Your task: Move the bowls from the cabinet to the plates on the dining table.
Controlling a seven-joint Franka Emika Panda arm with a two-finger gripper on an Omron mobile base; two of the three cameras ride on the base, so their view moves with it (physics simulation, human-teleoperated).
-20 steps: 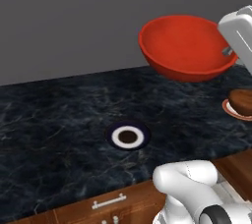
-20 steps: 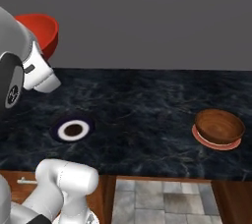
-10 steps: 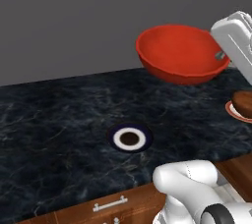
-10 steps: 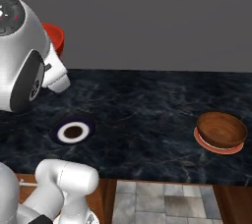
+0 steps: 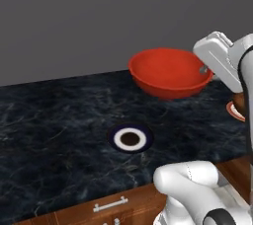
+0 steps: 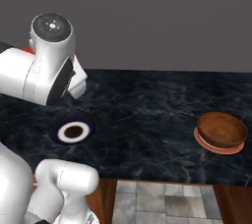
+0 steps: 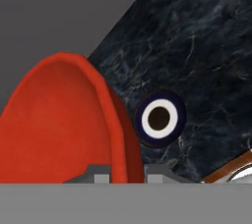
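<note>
My gripper [image 5: 203, 70] is shut on the right rim of the glossy red bowl [image 5: 168, 73] and holds it tilted in the air above the dining table [image 5: 59, 120]. The dark navy plate [image 5: 130, 138] lies on the table below and to the left of the bowl, with nothing on it. In the hand view the red bowl [image 7: 59, 125] fills the left, the gripper [image 7: 123, 175] pinches its rim, and the navy plate [image 7: 159, 118] lies just beyond. The brown bowl [image 6: 222, 128] rests on the orange-red plate [image 6: 216, 148] at the table's right. The cabinet is below the table's near edge.
The table's near edge runs along the front, over a wooden base with a short silver handle [image 5: 109, 204]. Tiled floor [image 6: 162, 203] shows beneath it. A plain grey wall [image 5: 99, 17] stands behind the table. My white arm [image 6: 44, 70] hangs over the left side.
The arm has carried the red bowl leftwards and lower over the table, nearer the navy plate. The brown bowl and both plates have not moved.
</note>
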